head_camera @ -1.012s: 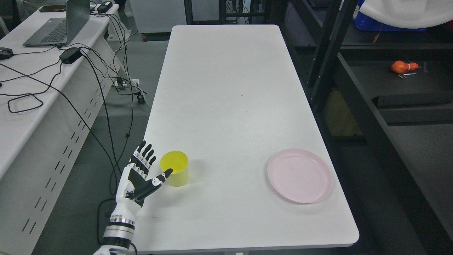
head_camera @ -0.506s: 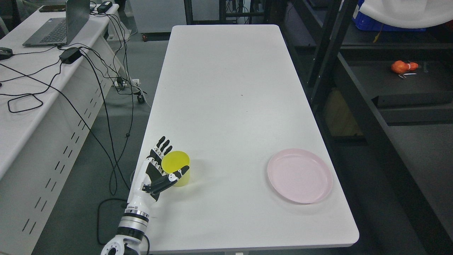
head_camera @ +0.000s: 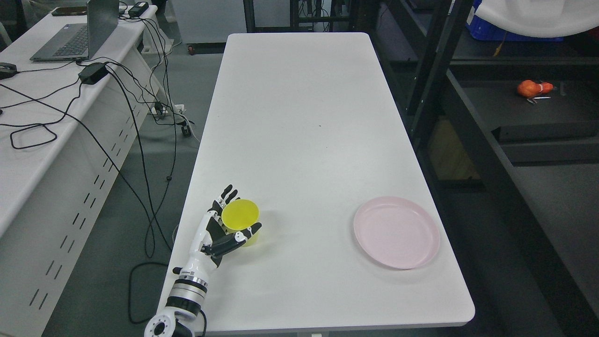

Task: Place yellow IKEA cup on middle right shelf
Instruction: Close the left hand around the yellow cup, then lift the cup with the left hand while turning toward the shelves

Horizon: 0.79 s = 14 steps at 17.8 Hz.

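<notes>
The yellow cup (head_camera: pixel 241 216) stands upright near the front left edge of the white table (head_camera: pixel 299 117). My left hand (head_camera: pixel 224 224) comes in from the lower left and cradles the cup. Its thumb (head_camera: pixel 248 231) lies across the cup's near side. Its fingers (head_camera: pixel 223 199) reach up behind the far left side and are still extended, not curled tight. The palm is against the cup's left wall. The right arm does not show. The dark shelf rack (head_camera: pixel 538 117) stands to the right of the table.
A pink plate (head_camera: pixel 396 232) lies at the table's front right. An orange object (head_camera: pixel 533 88) lies on a shelf of the rack, whose black posts (head_camera: pixel 430 70) stand close to the table's right edge. A desk (head_camera: pixel 28 154) with a laptop and cables stands at the left.
My left hand moved right and forward from beside the cup until thumb and fingers bracket it. The cup has shifted slightly to the right.
</notes>
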### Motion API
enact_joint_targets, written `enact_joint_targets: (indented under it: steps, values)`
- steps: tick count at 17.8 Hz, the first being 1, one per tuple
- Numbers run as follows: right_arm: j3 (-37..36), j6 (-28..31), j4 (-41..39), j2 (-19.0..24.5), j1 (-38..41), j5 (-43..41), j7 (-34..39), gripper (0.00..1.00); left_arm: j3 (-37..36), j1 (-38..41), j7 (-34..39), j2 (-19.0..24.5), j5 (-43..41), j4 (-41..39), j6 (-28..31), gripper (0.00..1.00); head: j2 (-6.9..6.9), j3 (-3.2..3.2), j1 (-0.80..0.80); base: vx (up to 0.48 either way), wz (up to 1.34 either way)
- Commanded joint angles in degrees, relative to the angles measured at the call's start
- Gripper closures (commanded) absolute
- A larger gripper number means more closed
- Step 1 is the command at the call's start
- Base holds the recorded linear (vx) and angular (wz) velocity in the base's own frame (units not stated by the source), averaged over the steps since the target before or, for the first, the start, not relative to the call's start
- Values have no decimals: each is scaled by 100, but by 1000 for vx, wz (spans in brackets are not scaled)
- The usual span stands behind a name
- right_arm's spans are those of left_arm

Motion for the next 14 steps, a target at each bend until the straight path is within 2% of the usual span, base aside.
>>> enact_joint_targets:
  steps: [1, 3, 6, 10, 13, 14]
  values:
    - [97, 5, -8, -100, 79, -141, 3, 1, -32, -116, -7, 93, -5, 506, -13, 17, 0, 0, 0, 0, 0]
    - [97, 5, 0, -100, 79, -141, 3, 1, 81, -116, -15, 93, 3, 506, -30, 32, 0, 0, 0, 0, 0]
    - [97, 5, 0, -100, 79, -141, 3, 1, 126, -107, -15, 93, 12, 506, -74, 48, 0, 0, 0, 0, 0]
    - [97, 5, 0, -100, 79, -141, 3, 1, 424, -72, -7, 93, 56, 506, -425, 83, 0, 0, 0, 0, 0]
    - [97, 5, 0, -100, 79, -141, 3, 1, 635, -45, -7, 93, 328, 305, -733, 99, 0, 0, 0, 0, 0]
    - [97, 5, 0, -100, 79, -141, 3, 1, 723, -28, -15, 93, 363, 139, -760, 100, 0, 0, 0, 0, 0]
